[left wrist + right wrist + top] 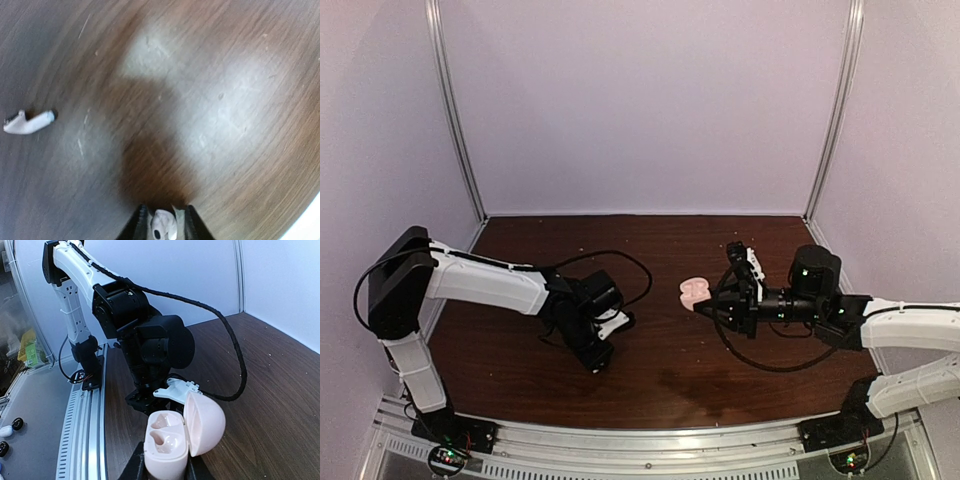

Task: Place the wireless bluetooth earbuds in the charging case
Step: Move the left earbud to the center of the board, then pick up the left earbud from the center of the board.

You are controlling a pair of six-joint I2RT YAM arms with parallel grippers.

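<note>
A pale pink charging case [165, 447] stands upright with my right gripper [165, 462] shut on its body. Its lid [204, 424] is swung open to the right and both sockets are empty. From above, the case [694, 291] hangs over mid-table at the tip of the right gripper [712, 306]. My left gripper [165, 209] is low over the wood, part open around a whitish earbud [164, 225] with a dark spot. A second whitish earbud [27, 122] with a short stem lies on the table, far left in the left wrist view. The left gripper [603, 356] is left of the case.
The left arm's black wrist [150, 345] and its looping cable [235, 355] stand just beyond the case. A metal rail [640, 440] runs along the table's near edge. White walls close off the back and sides.
</note>
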